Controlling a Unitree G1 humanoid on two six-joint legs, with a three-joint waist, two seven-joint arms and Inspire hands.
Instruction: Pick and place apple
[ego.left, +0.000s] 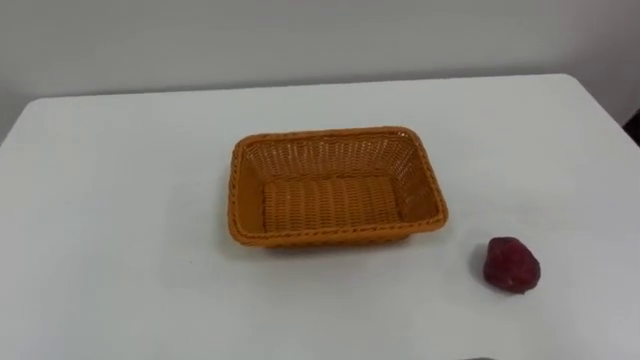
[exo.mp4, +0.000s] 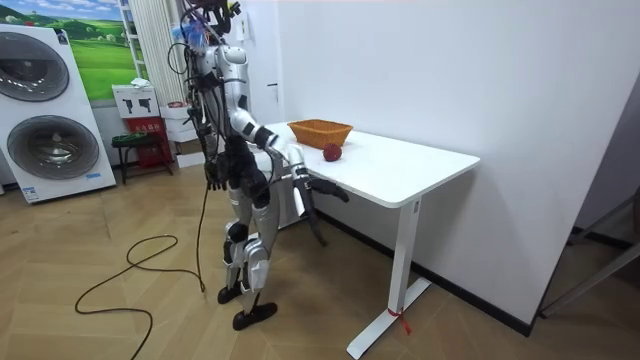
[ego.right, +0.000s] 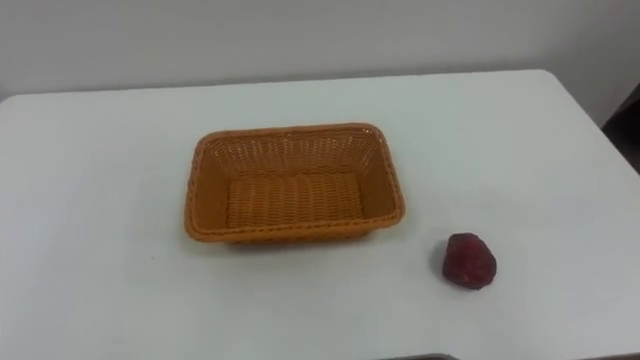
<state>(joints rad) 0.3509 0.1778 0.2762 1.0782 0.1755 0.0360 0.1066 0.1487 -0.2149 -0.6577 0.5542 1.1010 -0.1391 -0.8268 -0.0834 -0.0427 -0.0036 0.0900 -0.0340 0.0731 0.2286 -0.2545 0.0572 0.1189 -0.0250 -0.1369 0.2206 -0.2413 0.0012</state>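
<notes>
A white table (ego.left: 120, 200) is standing against a plain white wall (exo.mp4: 420, 70), on white legs. The apple (ego.left: 512, 265), dark red, is lying free on the tabletop, toward the robot's right and close to the robot's own edge of the table. To its left and a little farther back, an orange wicker basket (ego.left: 330, 158) is sitting upright near the middle of the top, its long side facing the robot, clearly apart from the apple.

The robot is standing upright at the long front side of the table, facing across the top toward the wall. Its right hand (exo.mp4: 330, 189) is reaching forward, low by the table's edge and under the level of the top, well short of the apple. Its fingers are open.

Behind the robot a pale wooden floor (exo.mp4: 120, 300) is running back to white washing machines (exo.mp4: 50, 110). A green landscape poster (exo.mp4: 100, 50) is hanging beside them, and a small dark stool (exo.mp4: 135, 150) is standing below it.
</notes>
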